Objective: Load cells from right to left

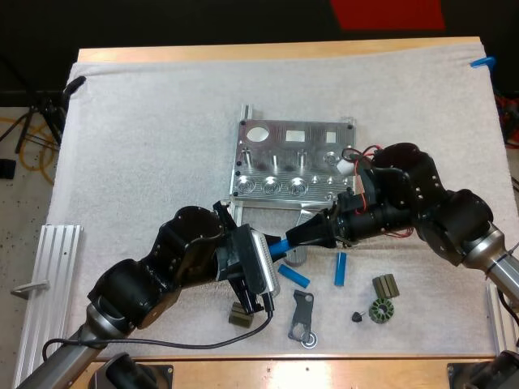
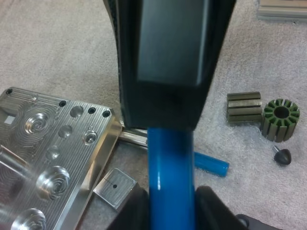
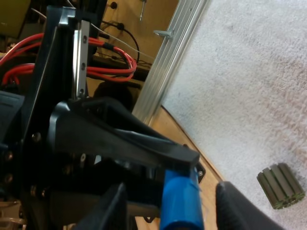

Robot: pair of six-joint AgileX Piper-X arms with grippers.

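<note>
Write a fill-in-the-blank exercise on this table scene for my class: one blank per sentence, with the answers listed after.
1. The left gripper is shut on a ___ cylinder.
2. The right gripper straddles that cylinder with its fingers ___.
3. ___ more such cylinders lie loose on the white mat.
Answers: blue; open; two.

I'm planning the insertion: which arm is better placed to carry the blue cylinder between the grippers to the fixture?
Probably left: the left gripper presses the blue cylinder from both sides with its fingers, while the fingers of the right gripper stand apart around it.
</note>
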